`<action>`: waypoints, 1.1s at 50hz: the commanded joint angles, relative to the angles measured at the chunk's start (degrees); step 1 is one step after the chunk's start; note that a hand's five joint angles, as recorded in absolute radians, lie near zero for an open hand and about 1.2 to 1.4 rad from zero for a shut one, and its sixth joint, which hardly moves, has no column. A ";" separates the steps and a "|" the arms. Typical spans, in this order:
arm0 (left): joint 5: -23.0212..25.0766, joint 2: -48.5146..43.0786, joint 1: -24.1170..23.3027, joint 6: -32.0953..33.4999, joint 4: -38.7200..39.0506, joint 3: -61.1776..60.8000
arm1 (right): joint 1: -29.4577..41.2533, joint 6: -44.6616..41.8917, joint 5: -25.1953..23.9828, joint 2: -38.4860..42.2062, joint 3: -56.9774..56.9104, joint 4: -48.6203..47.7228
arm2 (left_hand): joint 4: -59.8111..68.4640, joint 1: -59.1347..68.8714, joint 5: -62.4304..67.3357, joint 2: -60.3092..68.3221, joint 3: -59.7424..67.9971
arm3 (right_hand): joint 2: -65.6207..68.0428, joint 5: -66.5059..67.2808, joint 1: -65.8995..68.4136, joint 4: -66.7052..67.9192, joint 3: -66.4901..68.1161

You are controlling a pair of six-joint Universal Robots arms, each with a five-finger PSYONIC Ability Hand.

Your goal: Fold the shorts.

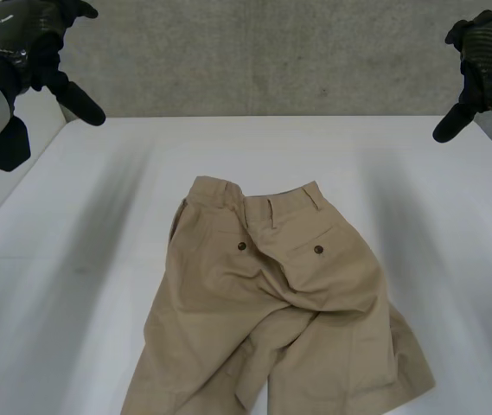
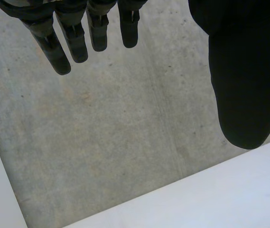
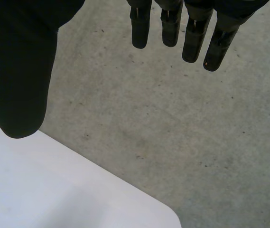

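The leg ends of the tan shorts (image 1: 271, 311) are cut off from sight. The shorts are laid back side up in the middle of the white table (image 1: 418, 173), with the waistband toward the far edge. The left hand (image 1: 34, 43) is held up near the far left corner and the right hand (image 1: 488, 47) near the far right corner. Their fingers are kept straight, and nothing is held.

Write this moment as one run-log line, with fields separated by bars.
stage: no grasp yet | shorts: unfolded, rumpled, on table | left hand: open, raised | right hand: open, raised
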 commanded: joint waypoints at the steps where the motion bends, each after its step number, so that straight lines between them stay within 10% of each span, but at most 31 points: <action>1: 2.31 -2.42 -0.52 0.12 2.39 -2.25 | 0.32 -0.58 -5.25 0.43 0.48 -0.04 | -1.20 -1.44 -1.64 -1.06 -1.67 | -2.34 -3.88 -1.64 -3.25 -2.27; 11: 9.08 -10.85 -6.40 3.80 10.73 -4.01 | 0.41 -0.85 -9.64 0.88 1.18 0.22 | -0.36 -0.60 -0.80 -0.22 -0.83 | -2.34 -3.88 -1.64 -3.25 -2.27; 31: 10.75 -43.19 -9.57 31.75 22.34 10.04 | 0.06 -4.54 -12.55 3.34 2.50 0.40 | 4.18 3.94 3.74 4.32 3.71 | -2.34 -3.88 -1.64 -3.25 -2.27; 41: 11.81 -50.06 -9.22 34.31 21.64 17.08 | 0.06 -5.24 -12.63 5.44 2.50 0.40 | 20.82 20.58 20.38 20.96 20.35 | -2.34 -3.88 -1.64 -3.25 -2.27; 47: 12.51 -49.62 -8.87 34.22 21.38 19.98 | -0.03 -6.03 -12.63 5.97 2.42 0.31 | 67.86 67.62 67.42 68.00 67.39 | -2.34 -3.88 -1.64 -3.25 -2.27; 55: 4.69 -41.72 -6.23 34.14 26.29 26.14 | 0.06 -6.03 -12.63 5.88 2.33 0.40 | 67.91 67.67 67.47 68.05 67.44 | -2.34 -3.88 -1.64 -3.25 -2.27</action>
